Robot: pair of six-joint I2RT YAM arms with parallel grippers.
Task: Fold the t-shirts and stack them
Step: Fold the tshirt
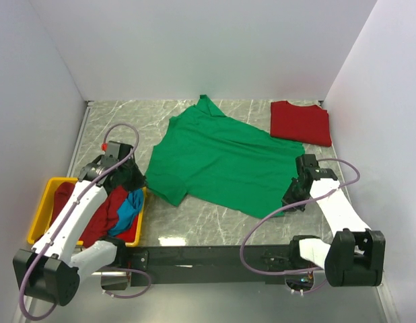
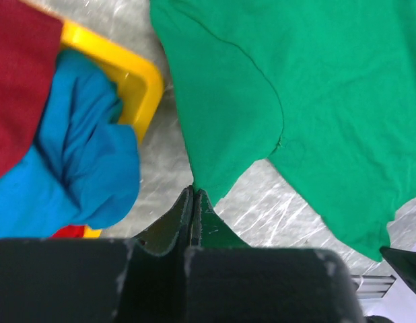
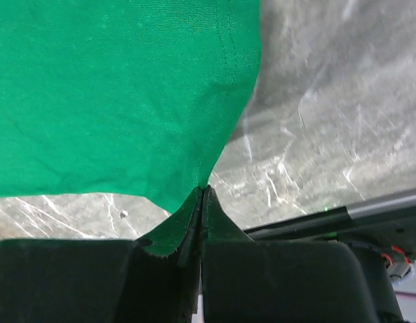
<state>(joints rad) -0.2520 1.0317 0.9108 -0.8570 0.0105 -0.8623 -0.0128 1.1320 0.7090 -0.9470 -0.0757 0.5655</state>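
Top external: red cloth t-shirt [image 1: 301, 122] lay folded; bright green cloth t-shirt [image 1: 221, 158] lay flat, unfolded, my left gripper [image 1: 142, 181] and right gripper [image 1: 292, 197] each clamped on its edge; dark red and blue shirts [image 1: 108, 214] were still unfolded.

Green shirt [image 1: 221, 158] lies spread flat across the middle of the marble table [image 1: 208, 219], a little askew. Left gripper [image 1: 136, 179] is at its left edge, right beside the yellow bin [image 1: 43, 202]. Right gripper [image 1: 293, 196] is at its near right corner. In the bin, a dark red shirt [image 1: 100, 219] and a blue shirt [image 1: 130, 205] sit bunched together. Far right, a folded red shirt [image 1: 301, 122] lies just beside the green one.
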